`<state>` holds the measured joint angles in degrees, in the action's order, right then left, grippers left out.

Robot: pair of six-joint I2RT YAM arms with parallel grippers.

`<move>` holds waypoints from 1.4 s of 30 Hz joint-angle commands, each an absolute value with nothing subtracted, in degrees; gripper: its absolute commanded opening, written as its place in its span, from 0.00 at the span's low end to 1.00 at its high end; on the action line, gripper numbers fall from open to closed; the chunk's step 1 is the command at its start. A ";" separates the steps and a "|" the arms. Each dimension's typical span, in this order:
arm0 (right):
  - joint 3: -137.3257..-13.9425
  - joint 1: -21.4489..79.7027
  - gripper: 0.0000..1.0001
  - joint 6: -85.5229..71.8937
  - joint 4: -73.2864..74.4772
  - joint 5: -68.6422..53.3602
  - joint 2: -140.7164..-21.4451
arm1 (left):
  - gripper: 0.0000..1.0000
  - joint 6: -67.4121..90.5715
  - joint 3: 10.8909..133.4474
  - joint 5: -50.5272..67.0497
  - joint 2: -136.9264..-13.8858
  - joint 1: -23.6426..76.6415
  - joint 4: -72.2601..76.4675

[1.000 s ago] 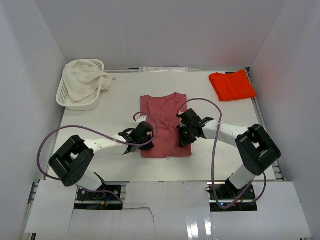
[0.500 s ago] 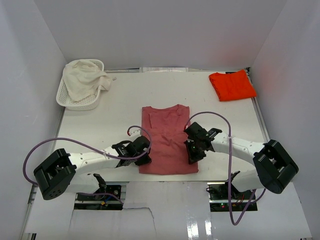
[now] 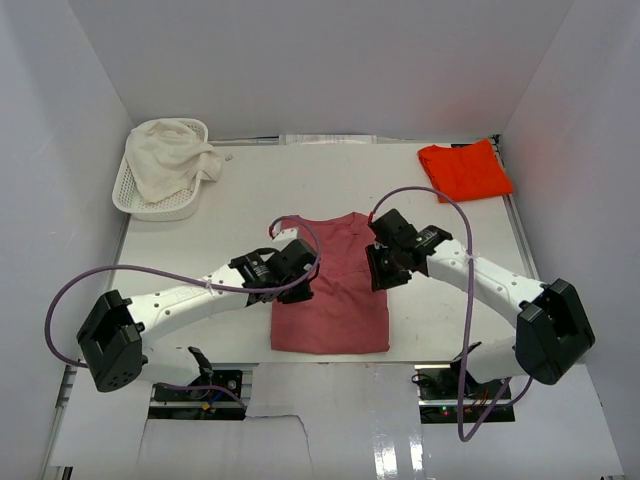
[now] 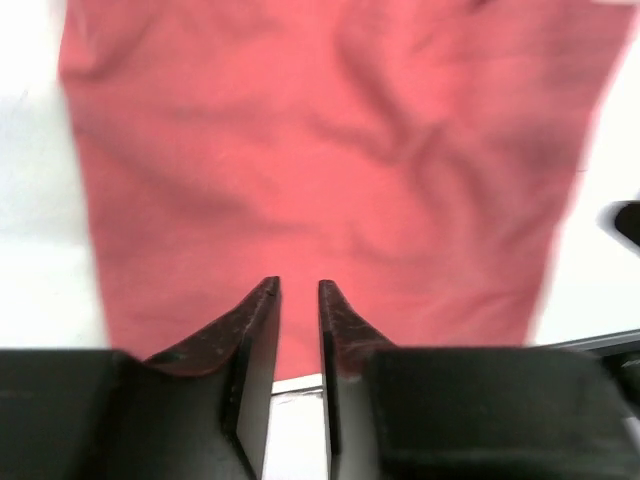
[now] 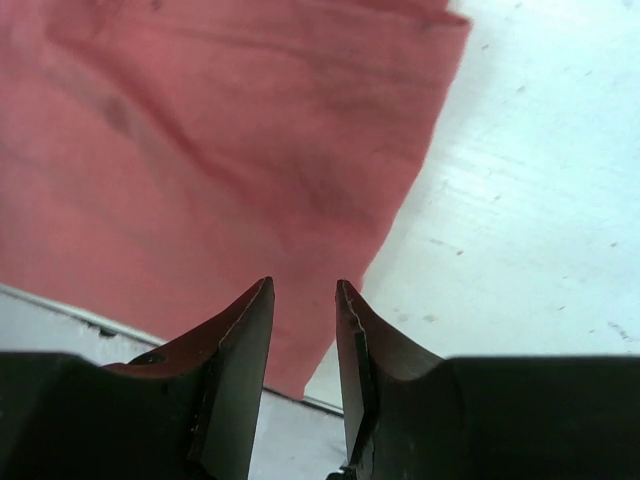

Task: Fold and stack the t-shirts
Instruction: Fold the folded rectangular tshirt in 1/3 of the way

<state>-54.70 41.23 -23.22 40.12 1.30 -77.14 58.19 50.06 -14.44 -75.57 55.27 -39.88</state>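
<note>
Pulled toward the near table edge and released, the rose-red t-shirt point(image 3: 335, 300) lies to the basket's right; left gripper point(image 4: 298, 285) and right gripper point(image 5: 303, 285) hover above, jaws narrowly parted, empty. Folding well likely needs matched, level corner grips. Orange-red t-shirt point(image 3: 465, 170) waits farther right.

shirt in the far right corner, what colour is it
The shirt is plain bright orange-red, clearest in the top external view.
</note>
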 commanded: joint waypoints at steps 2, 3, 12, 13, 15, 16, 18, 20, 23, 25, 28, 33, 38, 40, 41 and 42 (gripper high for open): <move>-57.74 38.24 0.37 -18.99 39.56 5.62 -82.26 | 0.37 52.48 58.52 -19.59 -77.25 54.33 -43.33; -58.09 37.71 0.37 -18.81 38.25 6.23 -83.05 | 0.40 51.77 59.41 -21.34 -77.78 53.53 -43.33; -65.30 34.54 0.37 -15.38 35.68 8.26 -93.69 | 0.45 42.01 57.74 -18.98 -83.84 36.04 -30.59; -66.52 34.45 0.37 -15.29 35.34 8.35 -95.08 | 0.45 42.01 57.83 -19.16 -84.80 35.69 -29.37; -67.58 34.28 0.36 -14.94 35.25 8.26 -96.23 | 0.45 41.66 57.66 -19.16 -87.53 35.16 -27.70; -68.11 34.10 0.36 -14.77 35.16 8.26 -97.46 | 0.44 41.66 57.66 -18.90 -88.50 34.98 -26.64; -69.43 33.75 0.36 -14.42 35.16 8.26 -99.13 | 0.44 41.66 57.92 -18.11 -91.40 34.72 -25.84; -69.96 33.40 0.36 -14.24 34.72 8.26 -99.93 | 0.44 41.75 58.01 -17.58 -92.81 34.63 -24.96; -70.14 32.87 0.35 -13.98 34.11 7.21 -101.33 | 0.44 41.49 57.83 -17.05 -94.39 34.63 -23.82; -69.96 32.43 0.31 -13.80 33.93 6.86 -102.21 | 0.44 41.05 58.18 -17.05 -95.36 34.54 -23.82; -69.61 31.91 0.22 -13.62 33.75 6.24 -102.74 | 0.44 40.87 58.18 -17.23 -95.97 34.28 -23.82; -69.00 31.03 0.08 -13.27 33.57 5.54 -101.52 | 0.44 40.78 57.75 -17.32 -96.33 33.49 -23.82; -68.29 29.45 0.08 -12.75 33.49 5.10 -100.29 | 0.44 40.25 57.39 -16.79 -96.59 32.00 -23.64; -68.12 28.74 0.08 -12.66 33.57 5.10 -99.58 | 0.43 39.99 57.22 -16.53 -96.42 31.47 -23.64; -67.85 28.57 0.10 -12.74 33.66 4.40 -99.41 | 0.43 39.90 57.22 -16.35 -96.15 31.20 -23.56; -67.76 28.48 0.24 -12.66 33.66 4.13 -98.97 | 0.43 39.90 57.04 -16.17 -95.98 31.03 -23.55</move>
<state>-67.99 29.17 -13.50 34.35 5.32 -102.10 40.69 57.63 -16.86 -96.33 31.81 -24.73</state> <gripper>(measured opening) 0.177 0.437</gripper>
